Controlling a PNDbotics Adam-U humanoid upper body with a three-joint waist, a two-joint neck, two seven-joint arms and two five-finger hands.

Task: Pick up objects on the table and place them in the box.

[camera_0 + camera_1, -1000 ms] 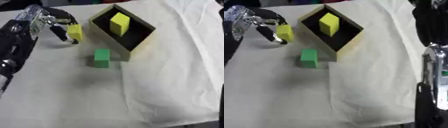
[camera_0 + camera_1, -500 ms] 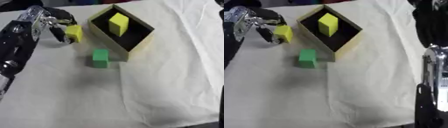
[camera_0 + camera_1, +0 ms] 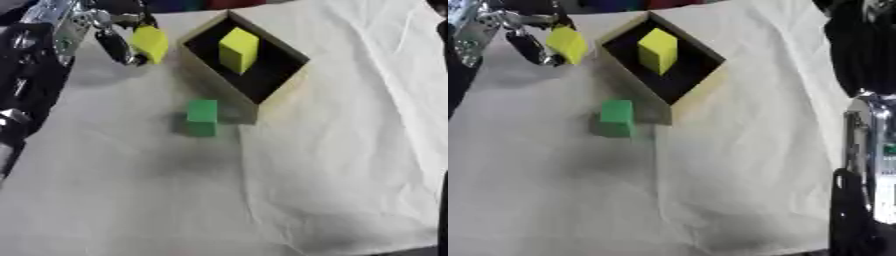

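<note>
My left hand (image 3: 80, 24) is at the upper left, shut on a yellow block (image 3: 150, 44) that hangs above the cloth, just left of the box. The tan box (image 3: 282, 94) has a dark inside, and a second yellow block (image 3: 238, 49) stands in it. A green block (image 3: 202, 116) lies on the cloth just left of the box's near corner. My right arm (image 3: 870, 150), black and silver, runs down the right edge of the right eye view; its hand cannot be made out.
A creased white cloth (image 3: 262, 200) covers the table, with open room in front and to the right of the box. The cloth's front edge shows at the lower right corner.
My left hand has lifted the yellow block up off the cloth, beside the box's left wall. The box, the green block and my right arm have not moved.
</note>
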